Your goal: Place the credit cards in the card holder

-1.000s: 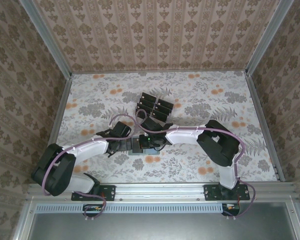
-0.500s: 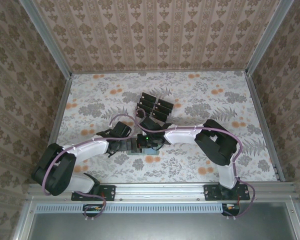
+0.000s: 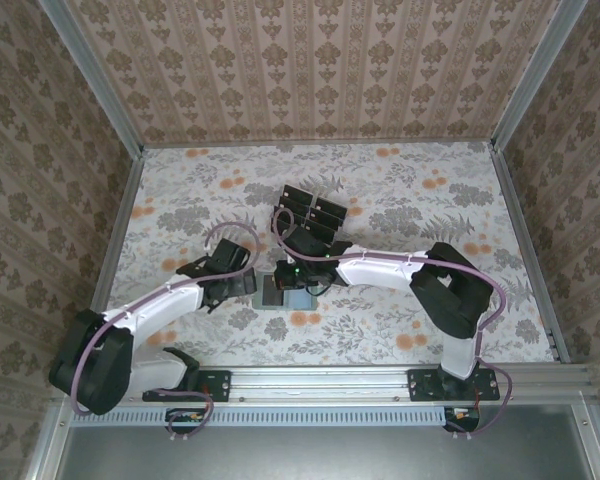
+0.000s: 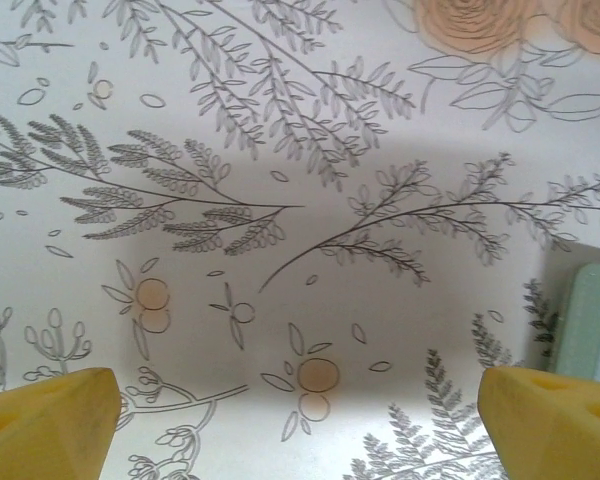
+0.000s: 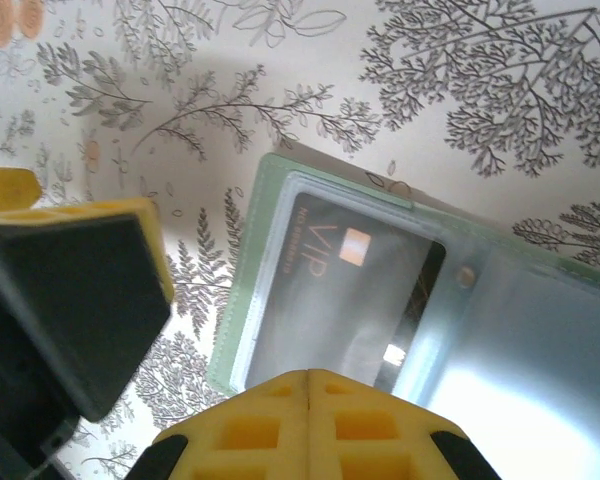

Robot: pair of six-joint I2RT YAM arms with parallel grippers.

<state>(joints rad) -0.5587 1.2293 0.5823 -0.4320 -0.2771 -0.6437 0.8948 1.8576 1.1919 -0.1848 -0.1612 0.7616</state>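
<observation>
Nearest the arm bases, the left gripper is hanging low over the flowered table, just left of the card holder. Its left wrist view is showing the two yellow fingertips standing spread as wide as they go, one at each lower corner, grasping nothing, with bare cloth between them. A pale green edge of the card holder is showing at the right of that view.

The right gripper is reaching in from the right, over the card holder. Its two yellow fingers are pressing flat against each other, clenched pad to pad. Whether their tips are touching the holder cannot be told.

One card holder is lying open and flat on the table, near the middle. One black credit card, marked VIP, is sitting inside its clear left pocket.

Farther back, one clear rack is standing on the table, holding more black credit cards in two rows. They are too small to count exactly.
</observation>
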